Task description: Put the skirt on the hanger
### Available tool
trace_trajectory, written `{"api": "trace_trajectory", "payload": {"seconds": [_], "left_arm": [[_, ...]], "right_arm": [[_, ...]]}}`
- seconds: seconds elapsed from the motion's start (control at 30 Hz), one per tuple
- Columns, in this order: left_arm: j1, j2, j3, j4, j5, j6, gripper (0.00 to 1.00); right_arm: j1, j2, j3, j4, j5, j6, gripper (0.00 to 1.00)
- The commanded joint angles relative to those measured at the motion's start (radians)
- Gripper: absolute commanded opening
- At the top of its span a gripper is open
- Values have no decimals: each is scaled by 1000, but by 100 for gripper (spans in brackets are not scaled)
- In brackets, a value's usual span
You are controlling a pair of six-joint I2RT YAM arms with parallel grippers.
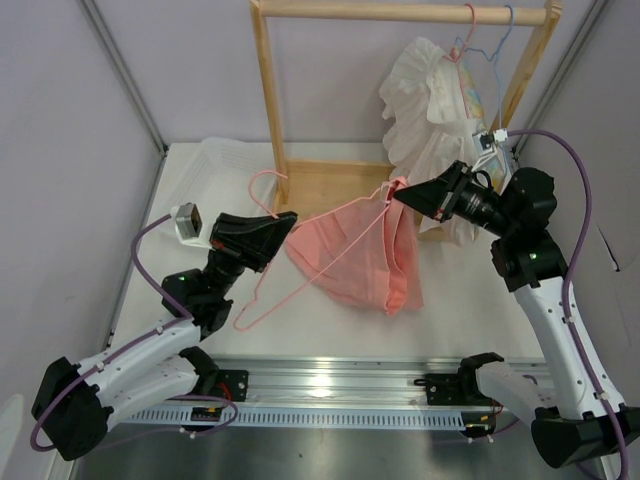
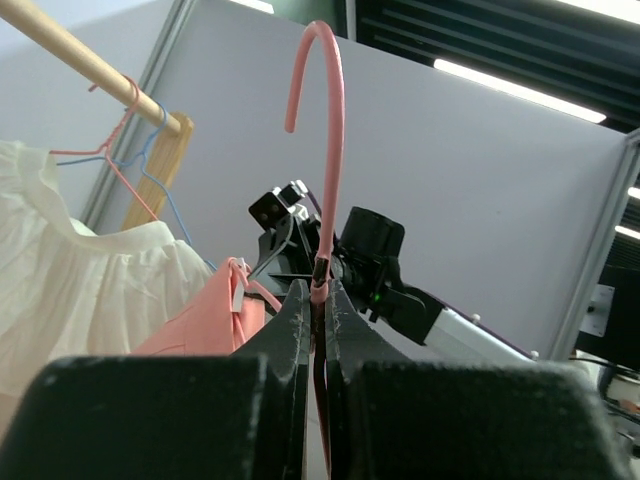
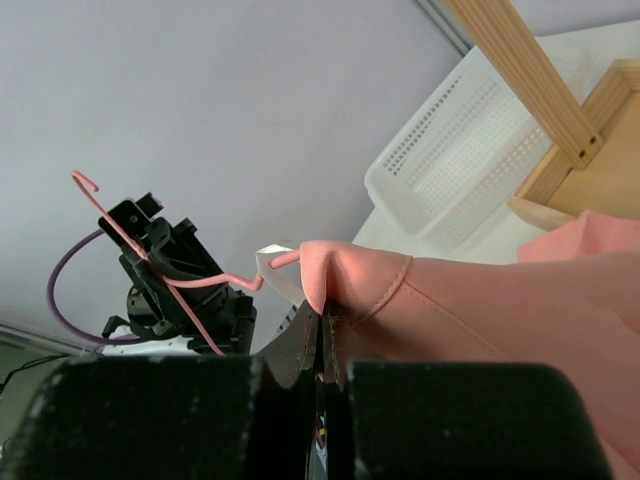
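The salmon-pink skirt (image 1: pixel 360 262) hangs in mid-air over the table between the arms. My right gripper (image 1: pixel 403 190) is shut on its waistband corner (image 3: pixel 345 285), at one end of the thin pink hanger (image 1: pixel 300 268). My left gripper (image 1: pixel 288 218) is shut on the hanger's neck just below its hook (image 2: pixel 322 120). The hanger tilts; its lower corner hangs in mid-air. In the left wrist view the skirt (image 2: pixel 200 320) shows left of my gripper (image 2: pixel 317 290). In the right wrist view the hanger (image 3: pixel 160 265) runs to the left arm.
A wooden rack (image 1: pixel 400 14) stands at the back with a white ruffled garment (image 1: pixel 430 100) on a pink hanger and a blue hanger (image 1: pixel 505 45). A white perforated basket (image 3: pixel 470 150) lies at the back left. The rail (image 1: pixel 330 385) runs along the near edge.
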Motion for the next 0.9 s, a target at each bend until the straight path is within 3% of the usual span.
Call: {"api": "trace_trajectory", "payload": {"seconds": [0.0, 0.37, 0.87], "left_arm": [[-2, -9, 12, 237, 104, -95, 0], [7, 53, 33, 476, 188, -166, 0], [16, -12, 62, 449, 233, -181, 0]], "right_arm": [[-32, 7, 66, -1, -84, 19, 0], [-75, 24, 111, -12, -193, 73, 0], [-124, 45, 150, -108, -201, 53, 0]]}}
